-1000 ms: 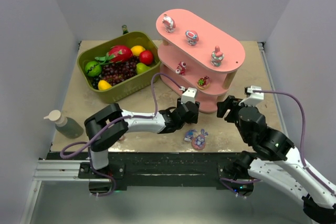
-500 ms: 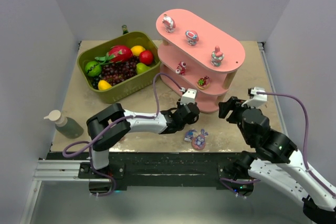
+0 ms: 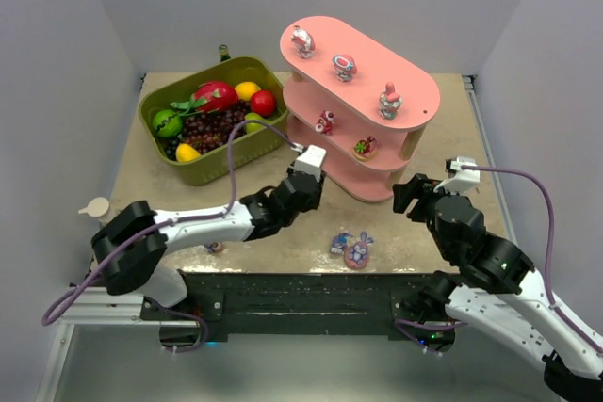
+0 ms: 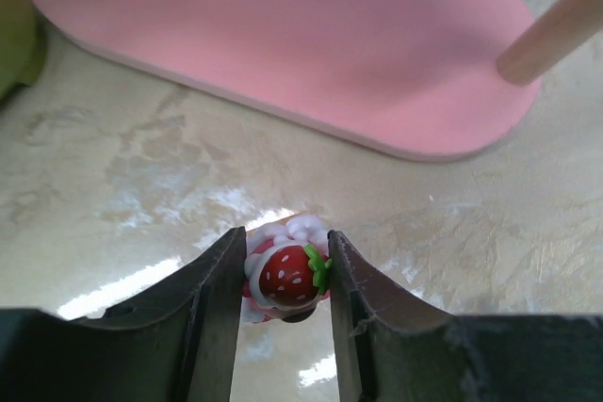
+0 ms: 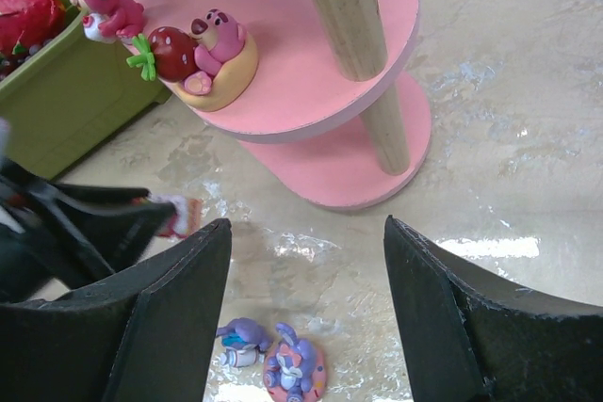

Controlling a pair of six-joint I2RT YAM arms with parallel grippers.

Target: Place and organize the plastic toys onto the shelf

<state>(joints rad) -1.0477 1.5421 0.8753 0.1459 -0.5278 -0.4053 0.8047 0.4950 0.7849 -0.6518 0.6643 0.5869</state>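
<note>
My left gripper [image 4: 287, 238] is shut on a small red strawberry toy with white cream [image 4: 283, 276], held above the table just in front of the pink shelf's bottom board [image 4: 311, 54]. From above, the left gripper [image 3: 311, 185] sits by the shelf's [image 3: 415, 91] near left end. Three toys stand on the top board, the nearest one [image 3: 389, 101] at its right. Two more [image 5: 203, 49] stand on the middle board. Two purple bunny toys [image 3: 351, 248] lie on the table near the front edge. My right gripper [image 5: 306, 223] is open and empty above them, right of the shelf.
An olive-green basket [image 3: 212, 171] of plastic fruit and grapes stands left of the shelf, with a dark bottle [image 3: 224, 52] behind it. A pump bottle's top [image 3: 94, 206] shows at the left edge, partly behind my left arm. Something small [image 3: 215, 248] lies under the left arm.
The left jaws closed on the strawberry toy, then the left arm drew back to the left with it, toward the shelf's left end. The right arm barely shifted.
</note>
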